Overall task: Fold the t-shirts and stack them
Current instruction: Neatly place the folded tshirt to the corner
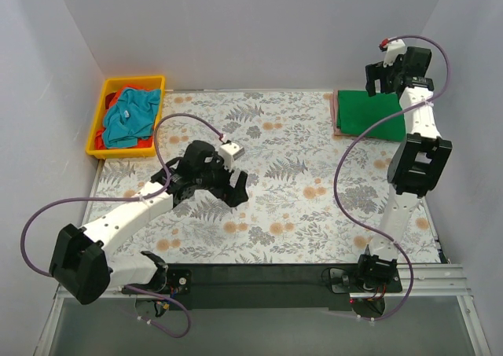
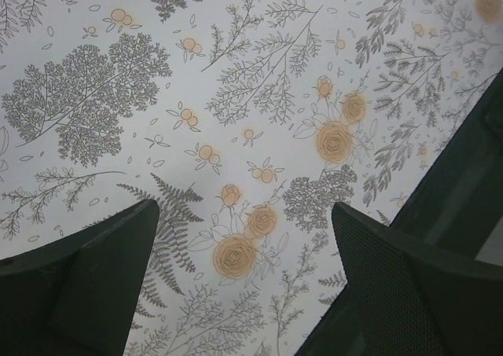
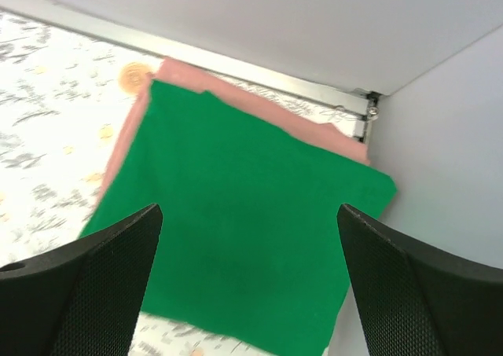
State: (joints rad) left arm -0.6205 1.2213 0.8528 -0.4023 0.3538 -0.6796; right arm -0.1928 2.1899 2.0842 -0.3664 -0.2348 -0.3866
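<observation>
Lying folded, the green t-shirt [image 1: 357, 110] spans left-right.

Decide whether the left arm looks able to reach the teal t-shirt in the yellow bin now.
Probably yes. The left gripper is open and empty over the floral cover, nothing stands between it and the yellow bin, and the teal t-shirt lies on top.

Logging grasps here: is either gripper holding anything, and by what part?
Nothing is held. Left gripper and right gripper are both open and empty.
</observation>
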